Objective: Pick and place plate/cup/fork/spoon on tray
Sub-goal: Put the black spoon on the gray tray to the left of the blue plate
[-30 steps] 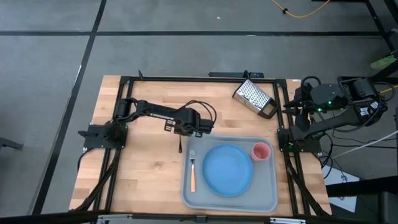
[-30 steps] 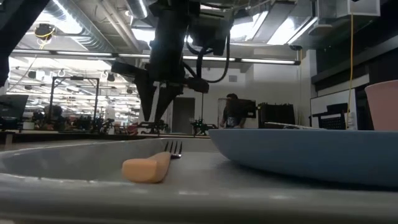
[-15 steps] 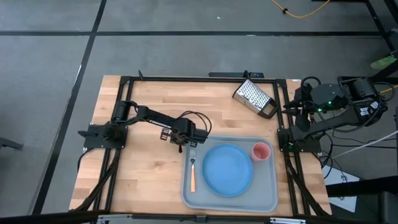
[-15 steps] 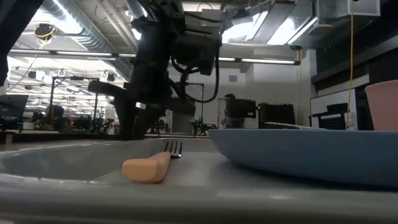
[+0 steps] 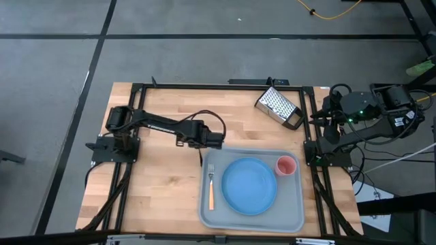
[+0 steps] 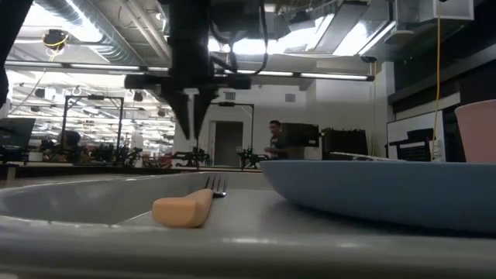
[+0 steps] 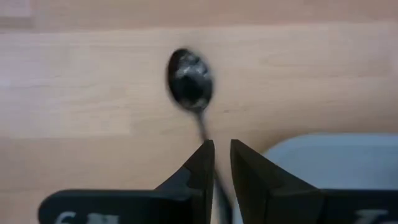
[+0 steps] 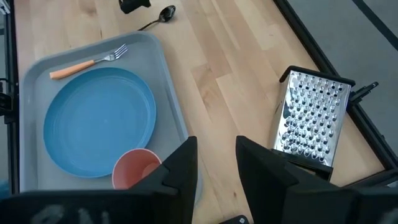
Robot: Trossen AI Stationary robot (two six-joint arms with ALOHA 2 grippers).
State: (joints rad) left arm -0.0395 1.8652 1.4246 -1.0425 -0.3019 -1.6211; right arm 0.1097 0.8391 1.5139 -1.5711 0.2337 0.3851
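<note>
Left gripper (image 5: 201,148) hovers over the thin handle of the spoon (image 7: 189,81), just off the tray (image 5: 294,216) at its 10 o'clock corner, above the wooden table (image 5: 157,184). Plate (image 5: 249,185), cup (image 5: 285,165) and fork (image 5: 210,184) lie on the tray. Right gripper (image 8: 214,158) waits with fingers apart at the table's 3 o'clock edge.
</note>
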